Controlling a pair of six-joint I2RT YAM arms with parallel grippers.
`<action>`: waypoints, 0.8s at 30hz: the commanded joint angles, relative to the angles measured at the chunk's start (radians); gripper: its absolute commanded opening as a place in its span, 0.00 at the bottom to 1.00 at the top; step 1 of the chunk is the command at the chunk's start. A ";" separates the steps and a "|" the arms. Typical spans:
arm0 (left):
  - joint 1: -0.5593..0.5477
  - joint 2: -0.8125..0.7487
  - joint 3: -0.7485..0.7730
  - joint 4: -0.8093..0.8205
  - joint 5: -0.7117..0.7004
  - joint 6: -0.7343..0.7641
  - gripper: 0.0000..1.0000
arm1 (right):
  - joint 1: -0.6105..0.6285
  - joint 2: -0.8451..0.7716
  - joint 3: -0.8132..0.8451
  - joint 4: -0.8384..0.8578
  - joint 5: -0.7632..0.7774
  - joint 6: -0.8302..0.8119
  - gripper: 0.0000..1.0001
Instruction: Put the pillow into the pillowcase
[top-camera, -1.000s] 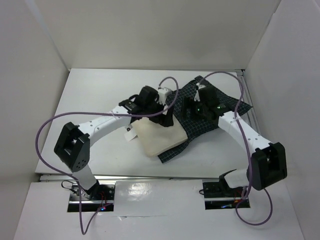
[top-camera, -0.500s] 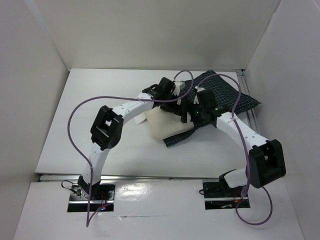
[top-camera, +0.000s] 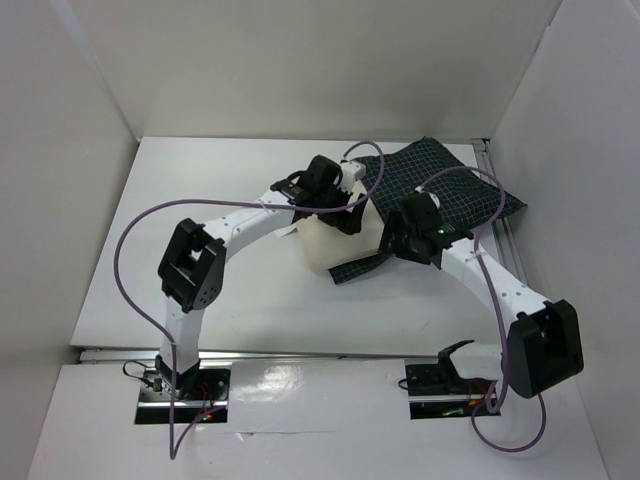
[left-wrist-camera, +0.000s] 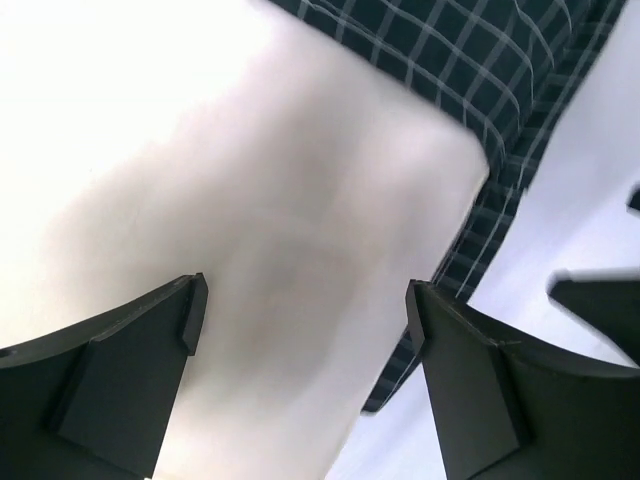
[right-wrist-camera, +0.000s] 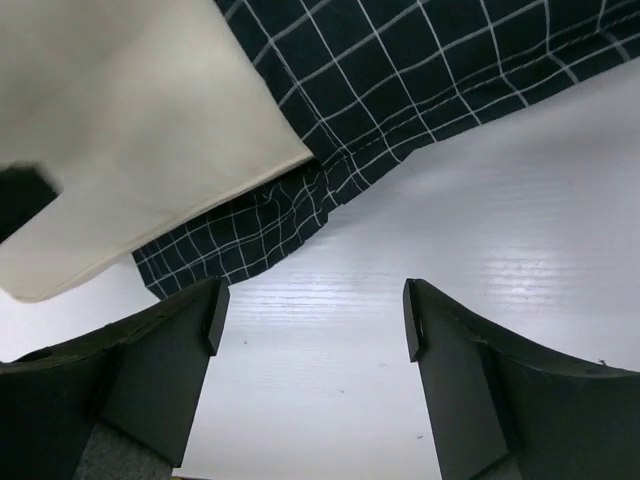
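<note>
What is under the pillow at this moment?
The pillowcase pokes out beneath the edge of the pillow, its checked cloth lying on the white table. How far it runs underneath is hidden by the pillow.

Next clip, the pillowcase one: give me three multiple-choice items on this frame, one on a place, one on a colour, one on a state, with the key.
1. Where does the pillow lie?
A. At the pillowcase's left end, overlapping it.
B. Well apart from it, with no contact.
C. Wholly hidden inside it.

2. What does the pillowcase look like?
A. Plain red.
B. Dark navy with a fine white grid.
C. Yellow stripes.

3. How is the left gripper?
A. Shut on the pillow.
B. Shut on a cable.
C. Open over the pillow.

Key:
1 A, checked cloth shows under the pillow's near edge.
2 B, the grid is plain in the right wrist view.
3 C, its fingers stand wide apart above the cream fabric.
</note>
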 joint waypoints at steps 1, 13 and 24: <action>-0.033 -0.094 -0.056 -0.034 -0.070 0.120 1.00 | -0.002 0.041 -0.010 0.048 0.007 0.057 0.82; -0.142 -0.065 -0.090 -0.056 -0.143 0.168 1.00 | -0.059 0.139 -0.026 0.243 0.041 0.059 0.68; -0.163 -0.024 -0.016 -0.074 -0.243 0.137 1.00 | -0.070 0.123 -0.039 0.211 0.030 0.059 0.55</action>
